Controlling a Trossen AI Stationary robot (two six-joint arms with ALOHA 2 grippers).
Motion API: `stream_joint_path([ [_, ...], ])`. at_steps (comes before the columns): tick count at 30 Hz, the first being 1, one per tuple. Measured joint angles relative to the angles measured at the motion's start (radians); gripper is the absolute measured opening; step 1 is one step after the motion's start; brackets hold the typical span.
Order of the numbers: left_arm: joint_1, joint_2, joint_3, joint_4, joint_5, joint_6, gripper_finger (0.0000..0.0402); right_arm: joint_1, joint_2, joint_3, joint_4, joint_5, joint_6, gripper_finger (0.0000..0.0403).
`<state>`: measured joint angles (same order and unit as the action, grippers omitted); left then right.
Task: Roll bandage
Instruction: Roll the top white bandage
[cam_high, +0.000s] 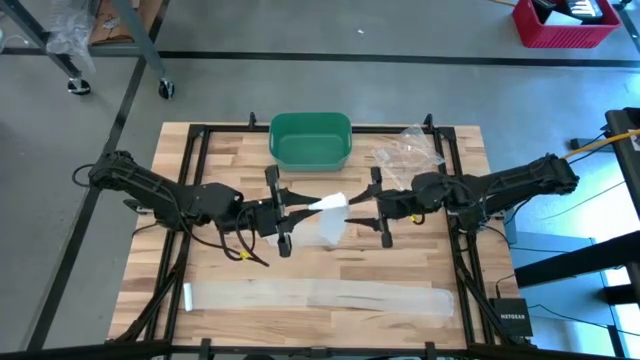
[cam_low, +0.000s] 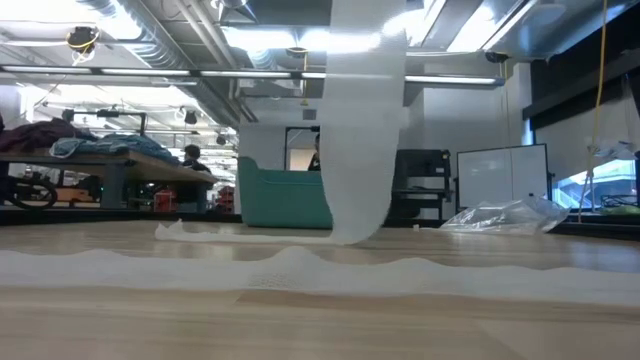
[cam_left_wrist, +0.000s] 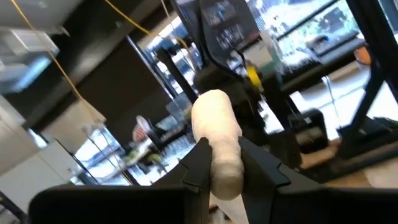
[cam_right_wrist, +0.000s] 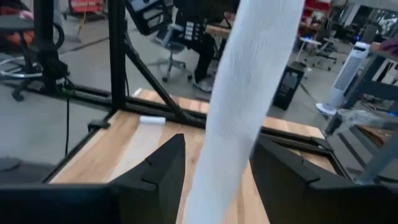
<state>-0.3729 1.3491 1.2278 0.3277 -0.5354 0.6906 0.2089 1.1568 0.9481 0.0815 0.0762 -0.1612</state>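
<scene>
L pincer (cam_left_wrist: 225, 163) grips bandage roll (cam_left_wrist: 217, 140); R pincer (cam_right_wrist: 214, 165) wide around hanging strip (cam_right_wrist: 245, 106); no legible writing.

Grey concrete floor (cam_high: 300, 30) around my wooden table (cam_high: 170, 180); red crate (cam_high: 565, 25) well beyond its far right corner, ceiling lights (cam_low: 270, 38) overhead.

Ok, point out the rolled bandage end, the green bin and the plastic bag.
rolled bandage end (cam_left_wrist: 214, 134), left wrist view, middle of the roll
green bin (cam_high: 310, 129), high view, far rim
plastic bag (cam_high: 408, 150), high view, its centre
</scene>
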Motion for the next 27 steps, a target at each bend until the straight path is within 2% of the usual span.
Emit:
stream_joint_path([
  [3, 0.000, -0.001, 0.000, 0.063, 0.000, 0.028, 0.0056, 0.000, 0.031, -0.010, 0.045, 0.017, 0.000, 0.0173],
  [6, 0.000, -0.001, 0.001, 0.080, 0.000, 0.026, 0.0056, 0.000, 0.061, -0.011, 0.106, 0.050, 0.001, 0.0146],
  [11, 0.000, -0.001, 0.000, 0.064, 0.000, 0.019, 0.0056, 0.000, 0.100, -0.010, 0.141, 0.036, -0.004, 0.0038],
  [13, -0.001, -0.001, 0.000, 0.090, 0.000, 0.028, 0.0056, 0.000, 0.113, -0.010, 0.144, 0.031, -0.023, 0.0011],
  [20, -0.040, -0.020, 0.010, 0.261, -0.029, 0.147, 0.0056, 0.000, 0.172, -0.009, 0.138, 0.028, -0.033, 0.0005],
  [23, -0.042, -0.026, 0.011, 0.229, -0.034, 0.125, 0.0056, 0.000, 0.177, -0.009, 0.147, 0.028, -0.035, 0.0012],
  [27, -0.040, -0.026, 0.011, 0.066, -0.039, 0.051, 0.0056, 0.001, 0.173, 0.000, 0.144, 0.027, -0.005, 0.0014],
])
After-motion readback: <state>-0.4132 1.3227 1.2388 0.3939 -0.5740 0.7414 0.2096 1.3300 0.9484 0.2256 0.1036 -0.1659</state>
